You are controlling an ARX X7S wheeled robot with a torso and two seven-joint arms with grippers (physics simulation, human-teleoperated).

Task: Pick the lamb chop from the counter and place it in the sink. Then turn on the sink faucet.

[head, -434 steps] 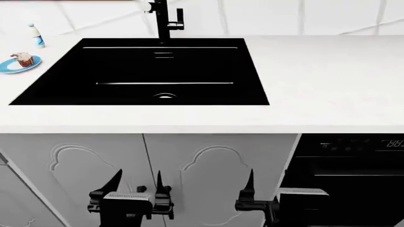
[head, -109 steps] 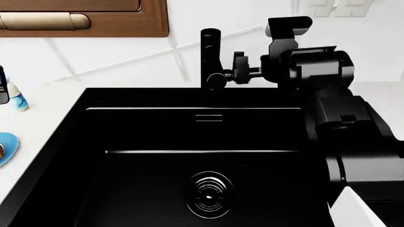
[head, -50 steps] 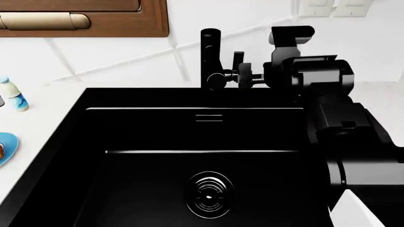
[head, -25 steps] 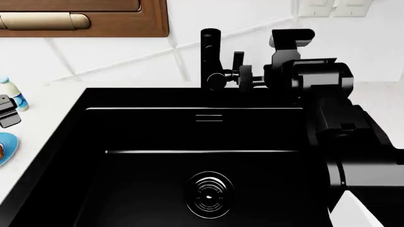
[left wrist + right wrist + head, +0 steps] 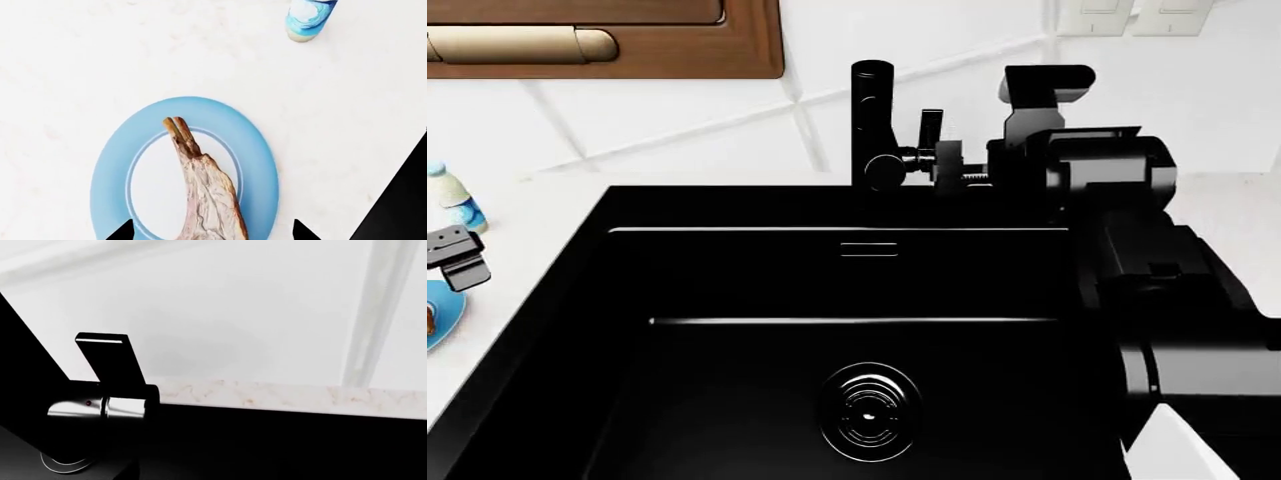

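Two steps remain undone, as far as I can judge. At far left, the left end effector point(image 5: 210, 235) hangs spread wide and empty over the lamb chop point(image 5: 203, 187), which lies on a blue plate point(image 5: 110, 170) on the worktop point(image 5: 80, 60). The sink point(image 5: 747, 280) holds no meat. The right end effector point(image 5: 950, 168) is at the sink faucet point(image 5: 872, 125) lever; its grip I cannot tell.

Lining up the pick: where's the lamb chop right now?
In the left wrist view, the pale pink-tan lamb chop lies on an oval blue plate on the white counter, below the open left tool.
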